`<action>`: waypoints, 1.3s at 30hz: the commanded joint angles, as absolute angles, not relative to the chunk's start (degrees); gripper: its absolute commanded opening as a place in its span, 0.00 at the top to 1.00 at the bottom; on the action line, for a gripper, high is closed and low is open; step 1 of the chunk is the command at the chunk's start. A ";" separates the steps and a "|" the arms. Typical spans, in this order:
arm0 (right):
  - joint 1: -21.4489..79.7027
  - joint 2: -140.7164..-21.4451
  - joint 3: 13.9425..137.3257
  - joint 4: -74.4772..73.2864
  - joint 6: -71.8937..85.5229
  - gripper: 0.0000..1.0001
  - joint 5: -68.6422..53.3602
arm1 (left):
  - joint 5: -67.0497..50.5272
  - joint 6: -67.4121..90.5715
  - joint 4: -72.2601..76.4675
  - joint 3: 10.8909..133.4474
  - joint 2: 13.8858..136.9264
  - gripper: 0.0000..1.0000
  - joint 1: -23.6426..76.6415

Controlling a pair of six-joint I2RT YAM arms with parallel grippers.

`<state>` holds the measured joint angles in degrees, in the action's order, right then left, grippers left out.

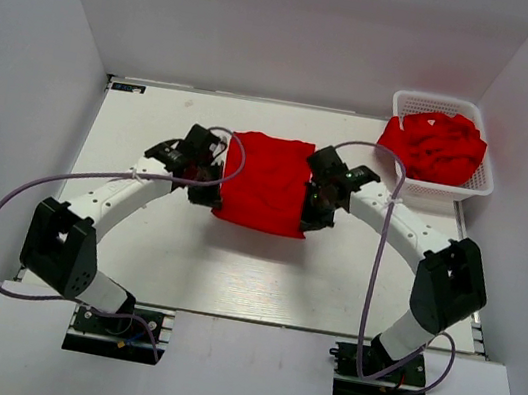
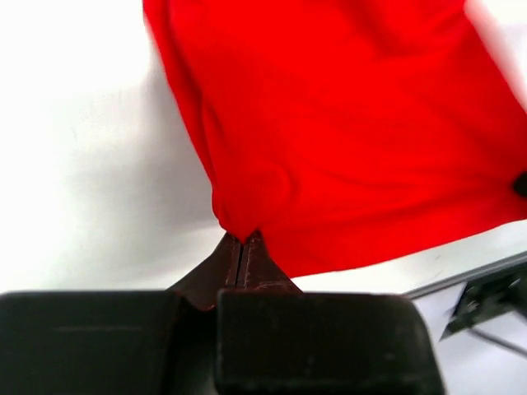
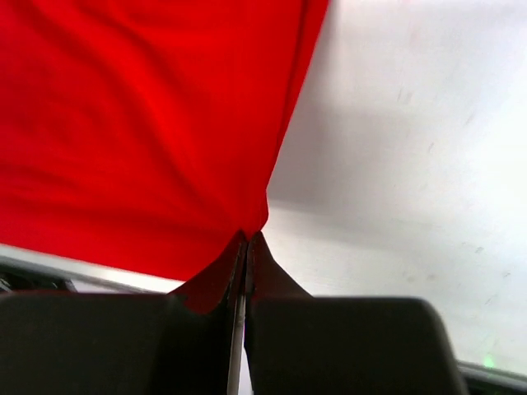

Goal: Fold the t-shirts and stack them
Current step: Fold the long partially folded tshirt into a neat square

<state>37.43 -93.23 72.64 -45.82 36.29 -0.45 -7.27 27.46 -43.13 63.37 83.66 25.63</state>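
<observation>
A bright red t-shirt [image 1: 266, 183] hangs stretched between my two grippers above the middle of the table. My left gripper [image 1: 213, 189] is shut on its left corner; the left wrist view shows the fingertips pinching the cloth [image 2: 329, 123] at the gripper [image 2: 242, 239]. My right gripper [image 1: 311, 207] is shut on the right corner; the right wrist view shows the cloth [image 3: 140, 123] pinched at the gripper [image 3: 249, 237]. More red t-shirts [image 1: 435, 145] lie crumpled in the basket.
A white lattice basket [image 1: 439, 193] stands at the back right of the white table [image 1: 231, 273]. White walls enclose the table at the left, back and right.
</observation>
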 commanded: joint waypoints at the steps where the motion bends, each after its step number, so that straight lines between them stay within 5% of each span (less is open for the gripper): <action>1: 35.42 -94.65 79.80 -49.84 32.96 1.00 5.70 | -4.13 27.86 -43.33 70.12 84.71 1.00 24.43; 16: 26.64 -116.52 112.48 -48.60 25.58 1.00 1.41 | 4.31 25.75 -42.63 101.76 111.42 1.00 20.84; 39: 19.25 -123.93 117.69 -34.90 23.38 1.00 -10.55 | -0.53 17.14 -22.32 107.14 118.65 1.00 18.02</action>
<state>19.97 -126.17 116.79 -38.70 25.04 -9.10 -0.54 19.14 -28.40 107.24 121.62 18.55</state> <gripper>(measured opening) 0.010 0.019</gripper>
